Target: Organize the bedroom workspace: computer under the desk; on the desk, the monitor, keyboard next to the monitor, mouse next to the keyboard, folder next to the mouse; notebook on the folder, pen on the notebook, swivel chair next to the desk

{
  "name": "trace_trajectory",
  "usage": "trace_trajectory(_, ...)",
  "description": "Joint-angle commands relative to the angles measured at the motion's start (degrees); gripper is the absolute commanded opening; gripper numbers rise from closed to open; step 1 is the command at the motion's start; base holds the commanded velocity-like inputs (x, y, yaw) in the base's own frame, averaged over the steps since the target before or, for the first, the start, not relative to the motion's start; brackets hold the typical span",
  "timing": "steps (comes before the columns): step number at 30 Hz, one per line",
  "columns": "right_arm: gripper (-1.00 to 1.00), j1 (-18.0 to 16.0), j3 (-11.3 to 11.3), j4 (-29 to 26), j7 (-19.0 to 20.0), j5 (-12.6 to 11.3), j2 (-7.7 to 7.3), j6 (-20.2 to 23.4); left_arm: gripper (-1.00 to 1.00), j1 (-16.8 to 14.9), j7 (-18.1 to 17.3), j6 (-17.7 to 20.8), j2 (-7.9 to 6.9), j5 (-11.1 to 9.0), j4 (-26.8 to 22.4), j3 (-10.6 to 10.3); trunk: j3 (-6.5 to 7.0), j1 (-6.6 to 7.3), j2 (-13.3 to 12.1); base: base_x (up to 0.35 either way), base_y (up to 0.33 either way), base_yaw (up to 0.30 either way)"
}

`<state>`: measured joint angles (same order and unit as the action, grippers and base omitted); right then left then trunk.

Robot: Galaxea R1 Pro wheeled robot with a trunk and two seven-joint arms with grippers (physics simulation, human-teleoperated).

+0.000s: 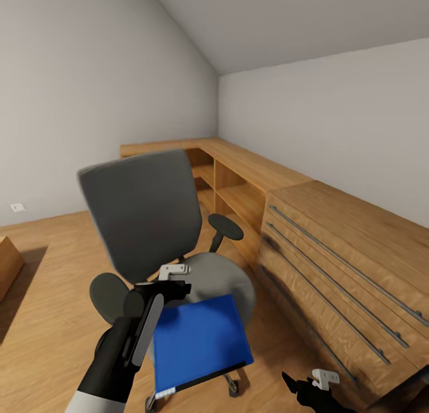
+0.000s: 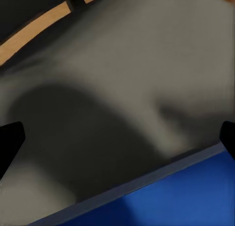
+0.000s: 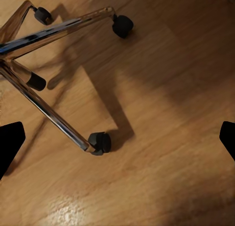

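One thin, flat, bright blue rectangular folder [image 1: 199, 341] lies on the grey padded seat of the swivel chair [image 1: 149, 222], its near edge jutting out past the seat's front rim toward the robot. I judge it light and fairly stiff, with a smooth cover that could slide on the cushion or slip from a pinch; being so flat, it offers no height to grip from above. The overhanging near edge looks the best place to pinch it.

Hovering at the folder's far left corner, the left hand [image 1: 173, 279] points down at the seat. In the left wrist view its two dark fingertips [image 2: 10, 143] stand wide apart, with nothing between them but grey cushion and the folder's edge [image 2: 161, 196]. The right hand [image 1: 310, 386] hangs low at the near right, spread and empty over the wooden floor [image 3: 161, 138], looking down on the chair's chrome legs and black casters [image 3: 100, 142].

Close on the right stands a long light wooden drawer cabinet [image 1: 345, 264] with bar handles, crowding the right arm's swing. The chair's black armrests [image 1: 225, 226] flank the seat, and the chair may roll if pushed.
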<state>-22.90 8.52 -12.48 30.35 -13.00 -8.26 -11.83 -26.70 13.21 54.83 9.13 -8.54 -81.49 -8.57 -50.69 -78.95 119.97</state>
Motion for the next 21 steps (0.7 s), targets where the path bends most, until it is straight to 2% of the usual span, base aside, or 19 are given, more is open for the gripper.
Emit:
trace_trajectory(1,1.00,0.0,0.3,0.1,0.4,-0.2,0.00,0.0,1.00,0.0,0.6,0.2,-0.09,-0.6,-0.1,0.0,0.13,0.23,-0.4,0.000,0.000,0.000)
trace_trajectory(3,1.00,0.0,0.3,0.1,0.4,-0.2,0.00,0.0,1.00,0.0,0.6,0.3,-0.15,-0.4,-0.1,0.0,0.49,0.67,-1.2,0.000,0.000,0.000)
trace_trajectory(10,1.00,0.0,0.3,0.1,0.3,-0.2,0.00,0.0,1.00,0.0,0.5,1.4,-0.22,2.1,0.0,0.1,1.75,2.21,-4.0,0.000,0.000,0.000)
trace_trajectory(13,1.00,0.0,0.3,0.1,0.3,-0.2,0.05,0.0,1.00,-0.1,0.5,1.7,-0.34,2.4,0.2,0.9,2.29,2.87,-5.2,0.000,0.000,0.000)
trace_trajectory(15,1.00,0.0,0.3,0.1,0.3,-0.1,0.08,0.0,1.00,-0.8,0.4,2.3,-0.56,2.6,0.3,2.5,2.65,3.31,-6.0,0.000,0.000,0.000)
trace_trajectory(17,1.00,-0.1,0.3,0.1,0.3,-0.1,0.08,0.0,1.00,-1.3,0.4,2.5,-0.79,2.6,0.3,3.2,3.00,3.75,-6.8,0.000,0.000,0.000)
trace_trajectory(21,1.00,0.0,0.3,0.1,0.2,-0.1,0.06,0.0,1.00,-2.0,0.3,2.8,-1.72,2.5,0.3,4.6,3.72,4.63,-8.4,0.000,0.000,0.000)
